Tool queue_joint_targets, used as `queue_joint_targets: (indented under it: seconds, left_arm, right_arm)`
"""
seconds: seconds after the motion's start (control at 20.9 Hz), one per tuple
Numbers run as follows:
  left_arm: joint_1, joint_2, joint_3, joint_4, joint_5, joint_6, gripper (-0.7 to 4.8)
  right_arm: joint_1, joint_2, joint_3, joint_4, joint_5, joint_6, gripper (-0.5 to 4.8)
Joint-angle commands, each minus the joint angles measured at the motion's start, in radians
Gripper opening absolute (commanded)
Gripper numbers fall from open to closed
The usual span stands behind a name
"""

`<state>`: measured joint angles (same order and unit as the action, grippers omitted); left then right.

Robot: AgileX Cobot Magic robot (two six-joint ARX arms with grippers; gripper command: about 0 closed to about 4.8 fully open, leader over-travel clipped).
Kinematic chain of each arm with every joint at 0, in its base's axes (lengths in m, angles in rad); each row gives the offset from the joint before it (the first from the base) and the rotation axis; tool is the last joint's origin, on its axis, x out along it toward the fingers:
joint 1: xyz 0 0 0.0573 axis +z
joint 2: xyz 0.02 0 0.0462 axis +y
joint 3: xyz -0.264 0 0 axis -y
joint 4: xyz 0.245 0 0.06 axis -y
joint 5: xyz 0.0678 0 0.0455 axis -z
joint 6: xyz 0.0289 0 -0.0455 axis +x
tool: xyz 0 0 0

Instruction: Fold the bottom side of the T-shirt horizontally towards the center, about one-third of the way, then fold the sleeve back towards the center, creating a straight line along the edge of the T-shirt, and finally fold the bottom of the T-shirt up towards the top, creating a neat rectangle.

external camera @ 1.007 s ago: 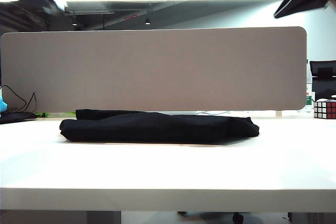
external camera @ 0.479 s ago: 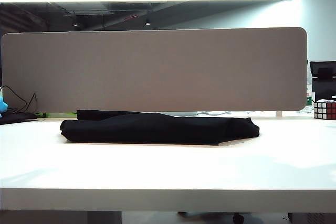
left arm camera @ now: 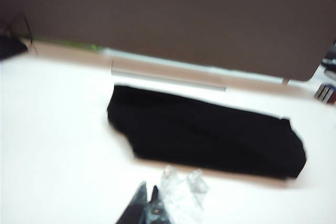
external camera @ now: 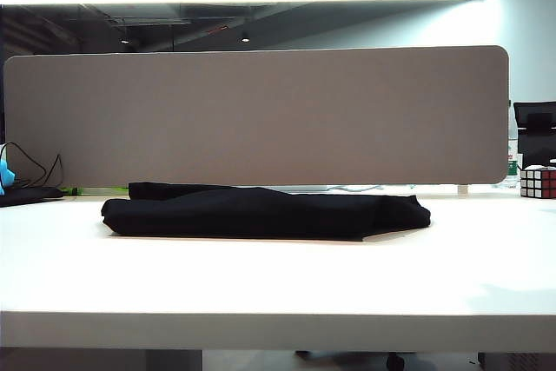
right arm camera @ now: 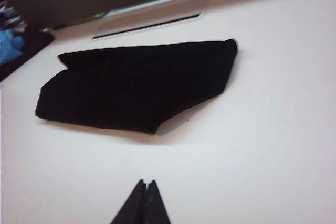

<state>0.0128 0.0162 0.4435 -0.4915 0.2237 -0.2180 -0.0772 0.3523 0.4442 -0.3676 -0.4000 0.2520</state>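
T-shirt (external camera: 265, 213) — one, folded flat, long axis parallel to the grey divider panel (external camera: 256, 115) behind it. Left gripper (left arm camera: 147, 205) and right gripper (right arm camera: 145, 203) — both pressed together, empty, apart from the T-shirt.

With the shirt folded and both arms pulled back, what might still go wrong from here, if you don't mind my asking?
1. The T-shirt lies as an uneven bundle with a slanted edge, not a neat rectangle; it may need refolding.
2. The top layer sticks out at the back and could slide open.
3. The left gripper and right gripper are shut, off the cloth; any correction means reopening and reaching in, which could drag the layers.
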Motion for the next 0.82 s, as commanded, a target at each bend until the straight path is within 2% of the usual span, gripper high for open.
queue_joint_targets:
  seconds: [0.05, 0.19, 0.53, 0.82]
  left_arm:
    - [0.002, -0.011, -0.046, 0.037, 0.002, -0.007, -0.06]
    - [0.002, -0.014, -0.098, 0.068, 0.004, -0.007, -0.06]
    - [-0.003, -0.014, -0.261, 0.279, -0.032, -0.044, -0.06]
    - [-0.004, -0.014, -0.346, 0.39, -0.046, -0.044, -0.06]
  right_arm:
    - [0.01, -0.069, -0.045, 0.031, 0.085, 0.005, -0.02]
    - [0.013, -0.143, -0.104, 0.064, 0.129, 0.005, -0.02]
    - [0.013, -0.335, -0.239, 0.11, 0.199, -0.084, -0.02]
    - [0.014, -0.352, -0.319, 0.143, 0.223, -0.095, -0.02]
